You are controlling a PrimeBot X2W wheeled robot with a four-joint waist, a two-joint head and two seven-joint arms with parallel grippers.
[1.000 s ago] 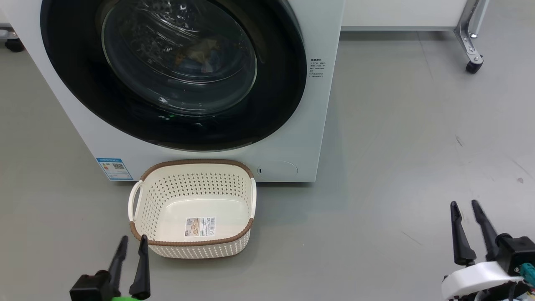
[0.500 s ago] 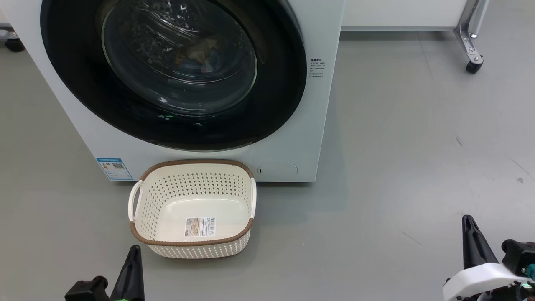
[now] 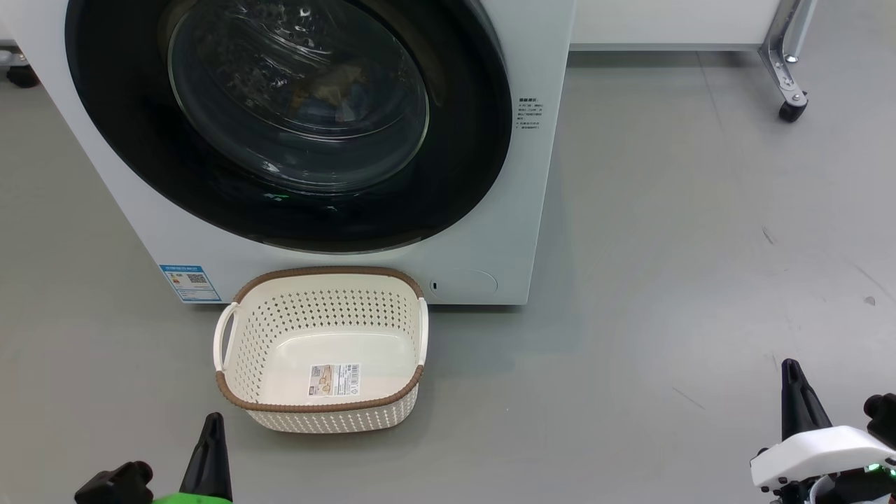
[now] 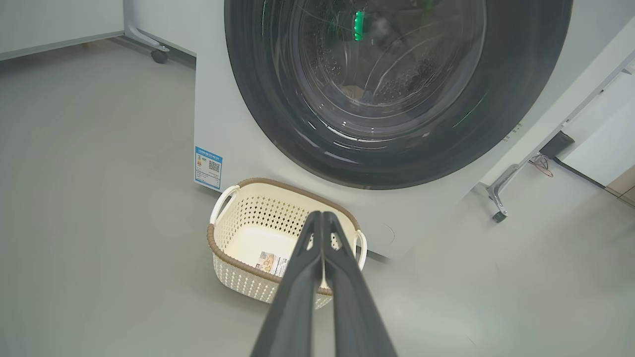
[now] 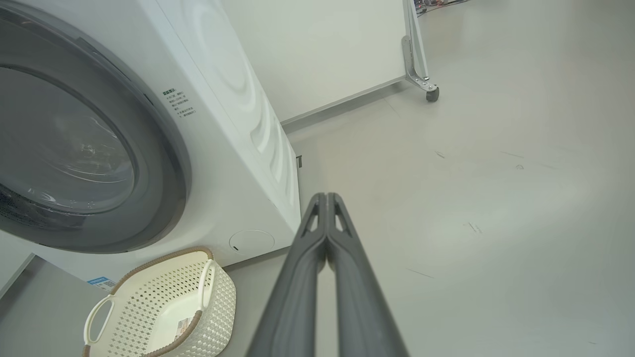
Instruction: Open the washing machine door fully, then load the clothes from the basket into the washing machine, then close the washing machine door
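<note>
The white washing machine stands ahead with its black-rimmed washing machine door flat against the front. Through the glass, a patch of orange-brown and blue clothes lies in the drum. On the floor in front sits the cream basket, holding just a paper label. My left gripper is shut and holds nothing, low near the basket's front left corner. Far to the right, over bare floor, my right gripper is shut and holds nothing. In the wrist views the left gripper and right gripper show fingers pressed together.
A metal frame leg with a caster stands at the back right under a white panel. Grey floor stretches to the right of the machine. A blue sticker and a round cap mark the machine's lower front.
Both grippers have gone from open to shut and have dropped toward the bottom edge of the head view. The basket and the door have not moved.
</note>
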